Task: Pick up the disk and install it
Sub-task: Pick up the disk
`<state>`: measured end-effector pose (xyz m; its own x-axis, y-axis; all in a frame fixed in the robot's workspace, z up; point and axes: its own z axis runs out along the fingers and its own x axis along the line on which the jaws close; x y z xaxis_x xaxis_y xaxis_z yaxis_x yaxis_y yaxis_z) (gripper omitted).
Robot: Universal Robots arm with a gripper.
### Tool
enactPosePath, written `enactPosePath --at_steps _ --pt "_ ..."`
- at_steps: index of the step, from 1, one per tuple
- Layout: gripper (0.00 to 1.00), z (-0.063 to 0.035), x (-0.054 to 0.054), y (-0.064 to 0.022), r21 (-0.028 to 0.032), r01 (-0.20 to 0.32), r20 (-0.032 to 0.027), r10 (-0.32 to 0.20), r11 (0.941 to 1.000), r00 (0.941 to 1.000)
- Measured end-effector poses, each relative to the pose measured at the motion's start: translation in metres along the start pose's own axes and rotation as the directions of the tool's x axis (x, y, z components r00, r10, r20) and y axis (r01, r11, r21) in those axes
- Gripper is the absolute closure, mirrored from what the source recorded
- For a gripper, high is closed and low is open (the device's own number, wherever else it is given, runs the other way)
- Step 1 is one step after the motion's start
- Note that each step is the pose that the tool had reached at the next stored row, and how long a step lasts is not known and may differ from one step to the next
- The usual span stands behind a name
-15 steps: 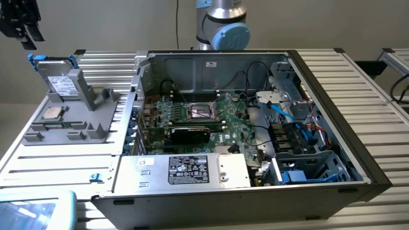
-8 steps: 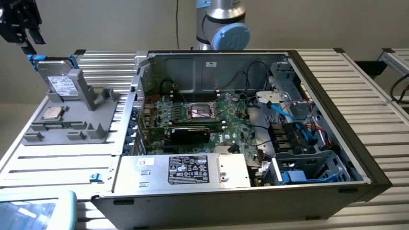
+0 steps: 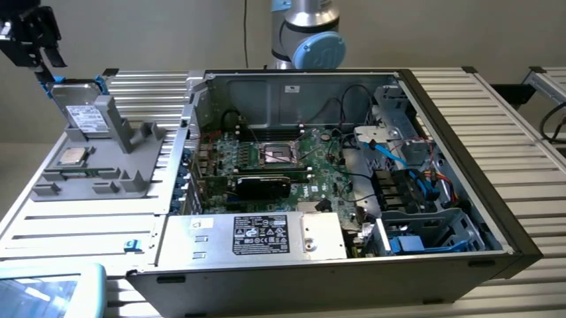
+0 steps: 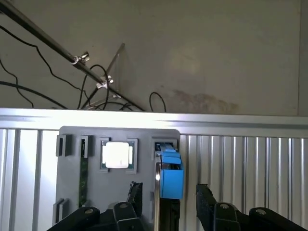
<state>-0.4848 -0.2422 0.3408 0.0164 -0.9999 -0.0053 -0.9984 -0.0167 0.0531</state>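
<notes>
black fingers (image 4: pixel 204 198) stand apart, either side of the flat metal disk (image 4: pixel 171 179) in its blue plastic frame.

Observed a ribbed metal table (image 3: pixel 79 225) spanning the exterior frame, with pale bare slats at lower left. Carries an open computer case (image 3: pixel 309 285) across centre and right, insides facing up. Carries a grey holder (image 3: pixel 97 182) at left of frame, just beside the case. Noted a small blue clip (image 3: pixel 132 245) on the slats near the case's lower-left corner. Noted a blue-rimmed screen (image 3: pixel 95 285) at the bottom-left corner; cannot tell whether resting on the slats.
</notes>
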Motion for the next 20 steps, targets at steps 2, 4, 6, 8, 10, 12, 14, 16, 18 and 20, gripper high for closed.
enactPosePath --at_steps 2,4,6,8,10,12,14,16,18,20 --pt "0.42 0.0037 0.0 -0.0002 0.0001 0.006 -0.0003 -0.006 1.0 1.0" --pt "0.35 0.0073 0.0 -0.0004 0.0001 0.01 -0.0006 -0.01 0.9999 0.9999" --pt "0.35 0.0109 -0.001 -0.0005 0.0 0.015 -0.0008 -0.015 0.9999 0.9999" --pt "0.35 0.0145 -0.001 -0.0007 0.0 0.019 -0.001 -0.019 0.9998 0.9998" --pt "0.35 0.0181 -0.001 -0.0008 -0.0001 0.021 -0.0011 -0.021 0.9998 0.9998" --pt "0.35 0.0217 -0.001 -0.001 0.0 0.024 -0.0013 -0.024 0.9997 0.9997" --pt "0.35 0.0254 -0.001 -0.0011 0.0 0.026 -0.0014 -0.026 0.9997 0.9997" --pt "0.35 0.0291 -0.001 -0.0012 0.0 0.028 -0.0016 -0.028 0.9996 0.9996" --pt "0.35 0.0328 -0.001 -0.0013 0.0 0.03 -0.0019 -0.03 0.9996 0.9996" --pt "0.35 0.0364 -0.001 -0.0013 -0.0002 0.031 -0.0022 -0.031 0.9995 0.9995"
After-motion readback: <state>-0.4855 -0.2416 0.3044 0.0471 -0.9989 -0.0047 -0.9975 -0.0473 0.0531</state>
